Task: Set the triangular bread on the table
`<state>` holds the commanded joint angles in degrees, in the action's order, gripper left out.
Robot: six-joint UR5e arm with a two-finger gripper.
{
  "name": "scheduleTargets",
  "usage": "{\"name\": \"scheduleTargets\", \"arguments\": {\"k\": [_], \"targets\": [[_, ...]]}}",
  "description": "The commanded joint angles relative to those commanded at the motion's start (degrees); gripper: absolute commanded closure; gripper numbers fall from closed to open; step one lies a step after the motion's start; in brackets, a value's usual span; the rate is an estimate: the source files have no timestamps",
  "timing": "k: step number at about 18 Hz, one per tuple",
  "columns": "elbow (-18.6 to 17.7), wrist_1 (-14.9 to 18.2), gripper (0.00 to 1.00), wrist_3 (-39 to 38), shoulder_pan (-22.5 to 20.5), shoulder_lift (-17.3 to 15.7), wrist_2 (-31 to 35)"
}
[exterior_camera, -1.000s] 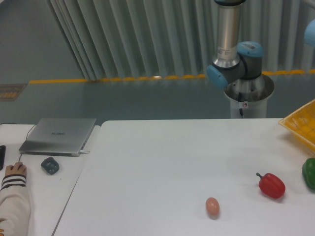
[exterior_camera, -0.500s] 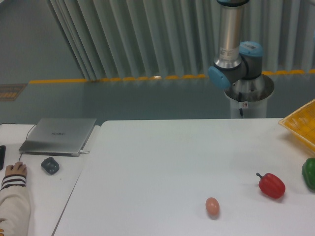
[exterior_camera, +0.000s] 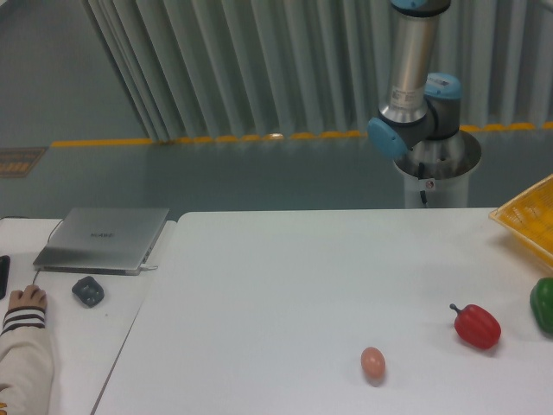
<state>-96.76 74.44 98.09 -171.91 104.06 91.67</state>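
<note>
Bread: not visible anywhere in the frame; its place cannot be told.
Table [exterior_camera: 276, 294]: white top filling the lower centre and right; no bun lies on it.
Arm [exterior_camera: 413, 78]: only the upright silver link and blue elbow joint show, upper right, rising out of the top edge above its pedestal.
Gripper: out of the frame; whether it is released, clenched or carrying the bread cannot be told.
Progress: judged unfinished. The placing is not yet done, since no bread rests on the table. Whether a pick has been made cannot be judged from this view. Left to do, at the least: bring the bread over bare tabletop, set it down, let go.
Basket [exterior_camera: 527, 220]: yellow, cut by the right edge at mid height; only a corner shows and its contents are hidden. It may hold the bread, but nothing confirms this.
Egg [exterior_camera: 372, 362]: pinkish-tan, lower centre-right of the table, loose, in no container.
Red pepper [exterior_camera: 477, 326]: right of the egg, well apart from it.
Green pepper [exterior_camera: 543, 304]: at the right edge, partly cut off, just below the basket corner.
Desk [exterior_camera: 60, 311]: lower left; bears a closed grey laptop [exterior_camera: 104, 239] and a small dark object [exterior_camera: 87, 290]; a person's hand [exterior_camera: 26, 299] rests near its left edge.
</note>
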Motion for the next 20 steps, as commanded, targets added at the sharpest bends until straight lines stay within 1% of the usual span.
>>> {"name": "scheduleTargets", "arguments": {"k": [5, 9, 13, 16, 17, 18, 19, 20], "targets": [[-0.4, 0.1, 0.00, -5.8, -0.3, 1.7, -0.9], [-0.8, -0.2, 0.00, -7.6, 0.3, 2.4, -2.4], [-1.1, -1.4, 0.00, -8.8, 1.2, 2.8, -2.4], [-1.1, -1.5, 0.10, -9.2, 1.2, 3.0, -2.4], [-1.1, -1.7, 0.15, -9.3, 1.3, 3.1, -2.4], [-1.2, -2.3, 0.23, -9.4, 1.3, 3.1, -2.3], [-1.5, -2.7, 0.35, -9.4, 1.3, 3.1, -2.3], [-1.7, -2.9, 0.43, -9.4, 1.3, 3.1, -2.4]]}}
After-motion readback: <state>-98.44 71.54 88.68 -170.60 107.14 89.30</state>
